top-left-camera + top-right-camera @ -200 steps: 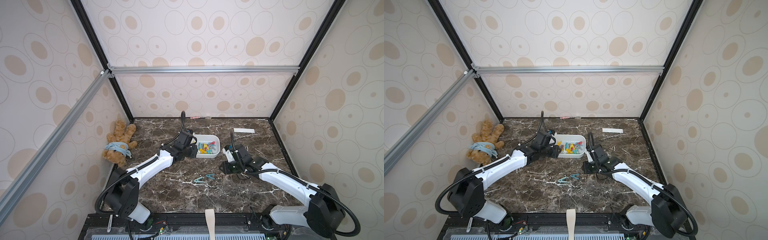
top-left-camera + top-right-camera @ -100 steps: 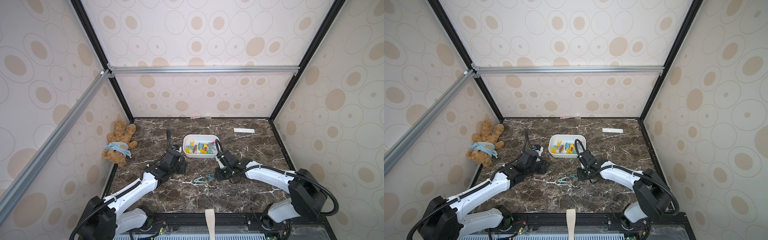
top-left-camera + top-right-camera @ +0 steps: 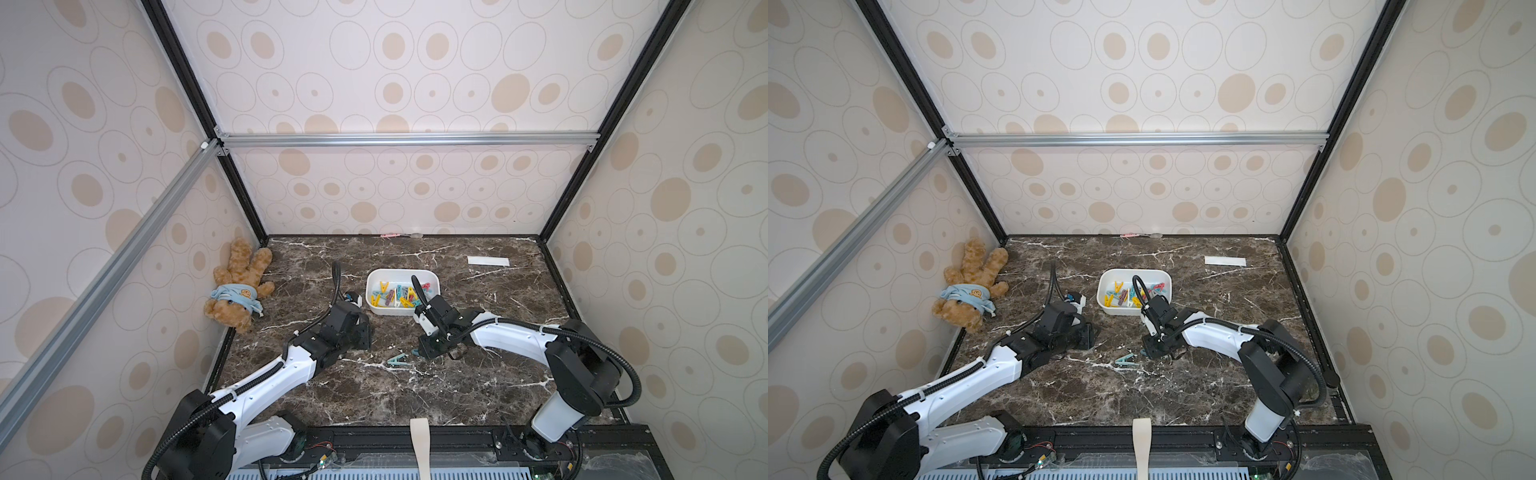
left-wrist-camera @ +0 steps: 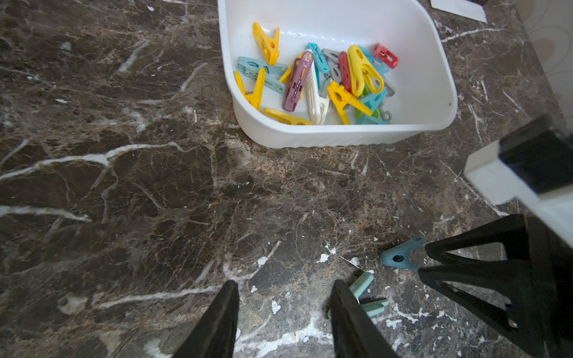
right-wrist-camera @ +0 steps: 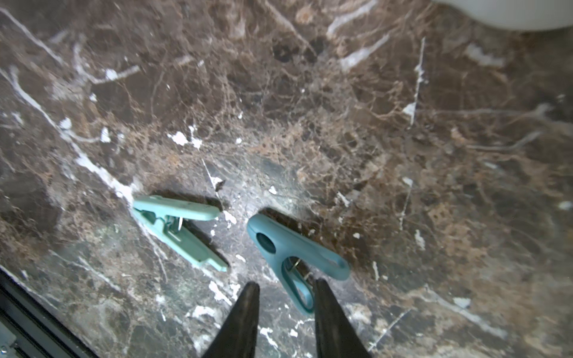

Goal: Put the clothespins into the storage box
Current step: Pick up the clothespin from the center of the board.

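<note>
Tail of the dark-teal clothespin point(image 5: 300, 248), lying robot-side of the storage box point(image 4: 341, 136), sits between the right gripper's point(image 5: 286, 282) part-open jaws, unpinched; left gripper point(image 4: 285, 282), open and empty, is farther.

**Light:** bright, even, diffuse; source out of view.
**Walls** point(image 3: 395, 83): pale, slightly washed out.
**Tabletop** point(image 3: 415, 395): dark marble, much dimmer than the walls, dull sheen only.
**Storage box** point(image 4: 341, 136): white inside close to overexposed.
**Shadows:** short and soft-edged beside the pale teal clothespin point(image 5: 176, 229) and the dark teal clothespin point(image 5: 294, 248); faint under the teddy bear point(image 3: 237, 291).
**Sharpness:** both top views crisp. Corner posts point(image 3: 178, 62) splay outward from wide-angle stretch. Left wrist view sharp on the box. Right wrist view soft overall, with marble smeared toward its edges. Right gripper point(image 5: 286, 282) fingers point(image 5: 242, 322) blurred, near the lens.
</note>
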Robot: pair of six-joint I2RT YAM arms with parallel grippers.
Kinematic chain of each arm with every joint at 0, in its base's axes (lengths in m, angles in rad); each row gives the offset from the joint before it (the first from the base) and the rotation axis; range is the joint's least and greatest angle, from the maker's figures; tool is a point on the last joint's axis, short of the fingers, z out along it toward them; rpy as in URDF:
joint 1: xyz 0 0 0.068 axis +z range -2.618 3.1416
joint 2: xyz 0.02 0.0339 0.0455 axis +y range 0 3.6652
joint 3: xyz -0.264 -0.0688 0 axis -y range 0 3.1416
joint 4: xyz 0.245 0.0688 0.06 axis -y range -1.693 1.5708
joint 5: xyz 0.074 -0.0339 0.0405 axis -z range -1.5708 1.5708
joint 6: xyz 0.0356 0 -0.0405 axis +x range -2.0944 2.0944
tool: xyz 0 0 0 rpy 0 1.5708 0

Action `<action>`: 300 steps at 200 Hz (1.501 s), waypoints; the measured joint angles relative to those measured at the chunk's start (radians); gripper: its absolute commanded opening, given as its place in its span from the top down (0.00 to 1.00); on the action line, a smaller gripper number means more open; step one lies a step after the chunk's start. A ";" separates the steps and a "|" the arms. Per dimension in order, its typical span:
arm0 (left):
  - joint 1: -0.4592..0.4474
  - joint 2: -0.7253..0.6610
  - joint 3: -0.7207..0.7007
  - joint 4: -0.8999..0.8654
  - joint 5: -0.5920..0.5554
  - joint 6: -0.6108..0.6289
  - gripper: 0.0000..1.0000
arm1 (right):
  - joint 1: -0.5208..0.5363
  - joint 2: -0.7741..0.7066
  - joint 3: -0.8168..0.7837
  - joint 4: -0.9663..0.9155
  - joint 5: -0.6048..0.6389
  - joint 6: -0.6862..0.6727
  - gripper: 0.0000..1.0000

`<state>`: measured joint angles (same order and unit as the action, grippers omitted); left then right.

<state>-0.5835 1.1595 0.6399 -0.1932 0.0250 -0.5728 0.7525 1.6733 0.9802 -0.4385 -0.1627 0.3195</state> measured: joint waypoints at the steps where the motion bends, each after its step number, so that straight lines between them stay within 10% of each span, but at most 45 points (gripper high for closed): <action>1: 0.000 0.000 0.000 0.000 0.000 0.000 0.51 | 0.000 0.002 0.000 -0.001 -0.001 -0.002 0.67; 213: 0.006 0.021 0.000 -0.003 -0.001 -0.032 0.52 | 0.023 0.018 0.028 -0.079 -0.077 -0.090 1.00; 300: 0.014 0.029 0.032 -0.072 -0.006 -0.048 0.51 | -0.153 0.045 0.466 -0.209 -0.225 -0.100 1.00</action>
<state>-0.5697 1.1885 0.6716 -0.2653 0.0193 -0.6205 0.5999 1.7184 1.4460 -0.6479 -0.3874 0.2192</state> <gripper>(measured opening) 0.488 0.064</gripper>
